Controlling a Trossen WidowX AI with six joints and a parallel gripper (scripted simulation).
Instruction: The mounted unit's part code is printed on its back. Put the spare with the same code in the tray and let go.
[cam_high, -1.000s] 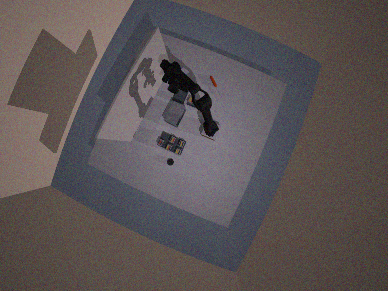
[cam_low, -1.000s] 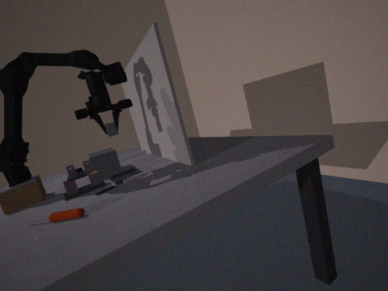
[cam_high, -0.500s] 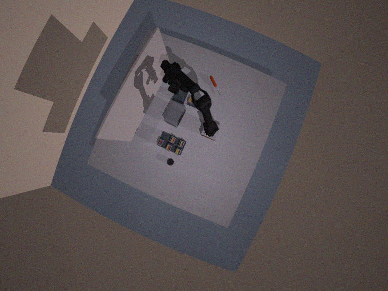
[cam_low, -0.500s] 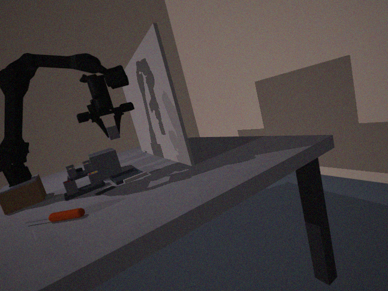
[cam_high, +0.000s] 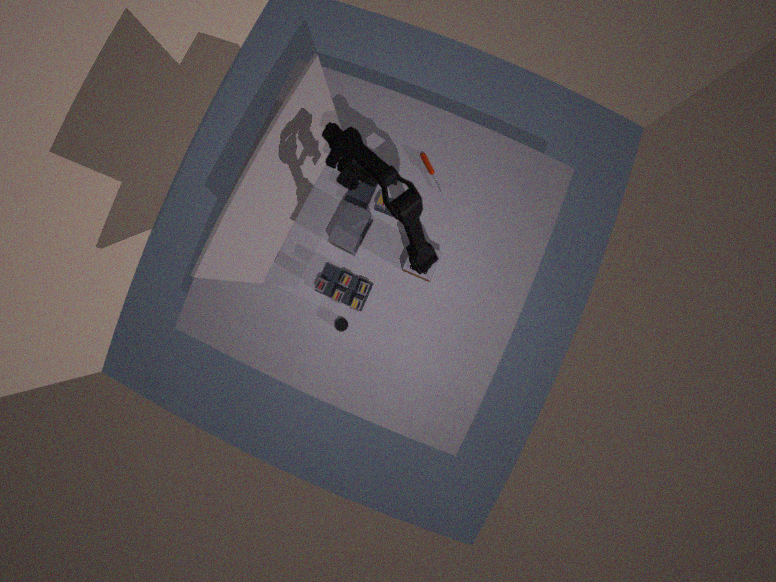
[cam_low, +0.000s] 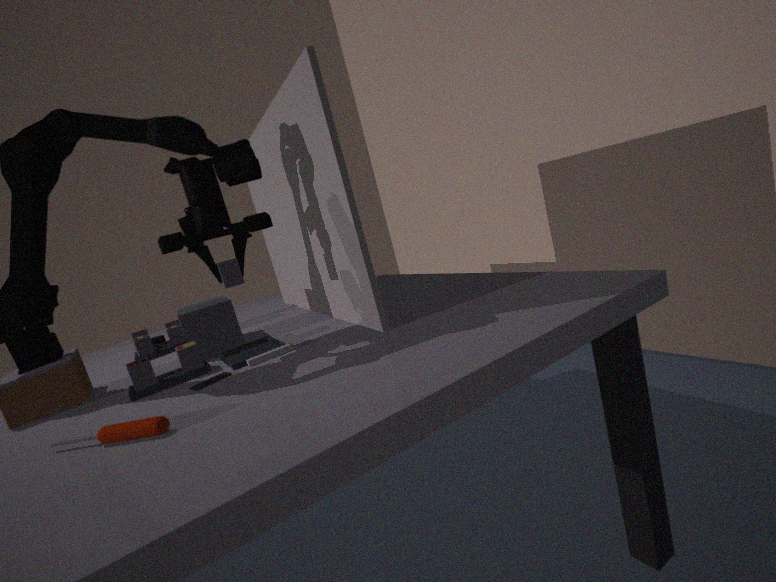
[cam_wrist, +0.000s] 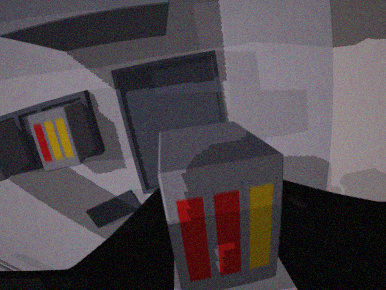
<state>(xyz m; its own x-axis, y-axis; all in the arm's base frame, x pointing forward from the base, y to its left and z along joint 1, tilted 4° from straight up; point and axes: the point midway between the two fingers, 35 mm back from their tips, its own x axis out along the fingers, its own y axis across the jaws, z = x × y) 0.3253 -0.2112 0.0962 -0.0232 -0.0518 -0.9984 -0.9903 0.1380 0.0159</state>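
Observation:
My gripper (cam_low: 226, 266) (cam_wrist: 208, 189) (cam_high: 337, 150) is shut on a grey spare block (cam_low: 232, 273) (cam_wrist: 226, 238) with two red stripes and one yellow stripe on its face. It holds the block high above the table, close to the white upright panel (cam_low: 294, 187) (cam_high: 263, 187). In the wrist view a dark-rimmed flat tray (cam_wrist: 167, 71) lies below and just behind the block. The grey mounted unit (cam_low: 206, 319) (cam_high: 349, 226) stands on the table below. Another spare (cam_wrist: 53, 139), striped red, yellow, yellow, sits in a dark holder to the left.
A rack of several striped spares (cam_high: 342, 288) (cam_low: 150, 360) lies beside the mounted unit. An orange-handled screwdriver (cam_high: 427, 162) (cam_low: 132, 429) lies apart on the table. A small black round thing (cam_high: 340, 323) sits past the rack. The arm's brown base block (cam_low: 43, 388) stands at the left.

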